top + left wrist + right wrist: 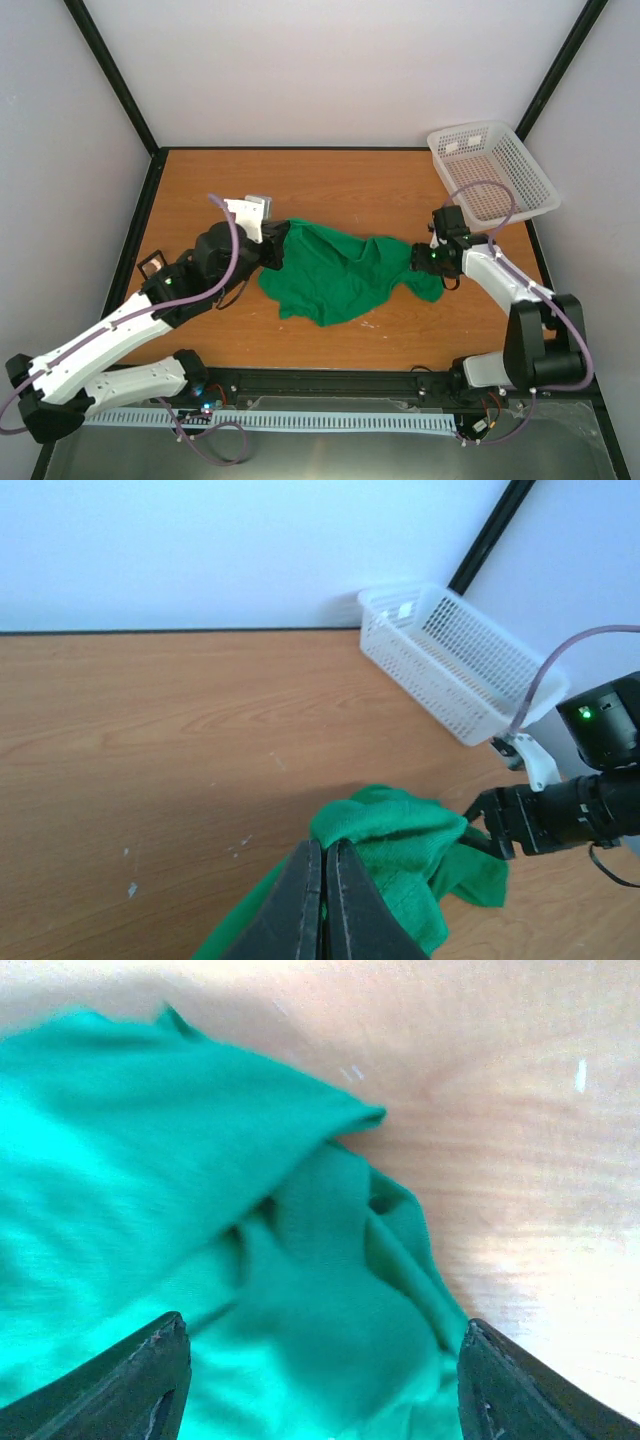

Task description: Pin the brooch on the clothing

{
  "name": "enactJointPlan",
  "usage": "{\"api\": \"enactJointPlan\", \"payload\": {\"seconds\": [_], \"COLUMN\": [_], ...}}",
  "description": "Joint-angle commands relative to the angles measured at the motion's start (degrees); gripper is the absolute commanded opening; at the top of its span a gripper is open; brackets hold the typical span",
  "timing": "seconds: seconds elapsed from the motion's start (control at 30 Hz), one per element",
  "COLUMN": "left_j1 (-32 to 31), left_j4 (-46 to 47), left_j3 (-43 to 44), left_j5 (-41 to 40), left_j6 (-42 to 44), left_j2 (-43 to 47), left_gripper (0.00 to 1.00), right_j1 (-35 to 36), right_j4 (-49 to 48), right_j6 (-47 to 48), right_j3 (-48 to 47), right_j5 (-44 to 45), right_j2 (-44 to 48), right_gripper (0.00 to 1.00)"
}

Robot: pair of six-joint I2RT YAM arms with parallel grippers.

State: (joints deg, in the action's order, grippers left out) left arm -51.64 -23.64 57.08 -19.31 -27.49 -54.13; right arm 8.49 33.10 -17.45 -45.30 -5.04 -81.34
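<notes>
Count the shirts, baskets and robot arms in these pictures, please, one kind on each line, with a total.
shirt: 1
basket: 1
arms: 2 (left arm, right arm)
Total: 4

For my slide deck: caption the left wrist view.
Left claw pinching the green shirt, right claw at its far end, white basket behind.
</notes>
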Motion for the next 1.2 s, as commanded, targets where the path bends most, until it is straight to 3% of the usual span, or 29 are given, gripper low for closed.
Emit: {"api": "enactJointPlan", "payload": {"seconds": [0.0, 0.17, 0.43, 0.57, 0.8, 0.87, 1.0, 1.03, 1.17], "left_j1": [0.3, 0.3, 0.3, 0.3, 0.3, 0.3, 0.3, 0.3, 2.2], "left_j4": [1.3, 3.0, 1.9, 1.9, 0.3, 0.1, -1.6, -1.6, -1.1], "left_j3": [3.2, 2.8, 3.5, 3.4, 3.3, 2.6, 0.6, -0.1, -1.1], "left_j5": [3.7, 6.6, 7.8, 7.6, 6.8, 5.9, 1.5, 0.5, -1.3], "left_j6": [1.2, 0.8, -0.6, -1.1, -1.6, -0.7, -0.6, -0.6, 2.5], "left_j2": [4.7, 6.3, 6.3, 6.4, 7.0, 7.1, 6.6, 6.3, 3.5], "left_gripper": [0.01, 0.01, 0.01, 0.01, 0.01, 0.01, 0.01, 0.01, 0.01], "right_j1": [5.9, 17.2, 24.0, 27.6, 28.0, 27.9, 25.9, 24.7, 18.1], "right_j4": [5.6, 4.0, -1.5, -3.0, 0.4, 0.5, 2.1, 2.2, 1.5], "right_j6": [-1.2, 3.0, 11.0, 10.9, 8.1, 8.1, 7.6, 8.2, 11.1], "right_j3": [-6.4, -7.6, -9.5, -11.3, -18.9, -19.6, -20.7, -20.8, -22.3], "right_j5": [2.9, 5.3, -2.1, 3.2, 18.9, 22.4, 28.8, 28.9, 27.2], "right_j2": [7.1, 7.8, 2.0, -4.6, -13.7, -14.2, -11.7, -10.2, -4.8], "right_gripper": [0.71, 0.75, 0.89, 0.89, 0.64, 0.5, 0.08, 0.03, 0.03]}}
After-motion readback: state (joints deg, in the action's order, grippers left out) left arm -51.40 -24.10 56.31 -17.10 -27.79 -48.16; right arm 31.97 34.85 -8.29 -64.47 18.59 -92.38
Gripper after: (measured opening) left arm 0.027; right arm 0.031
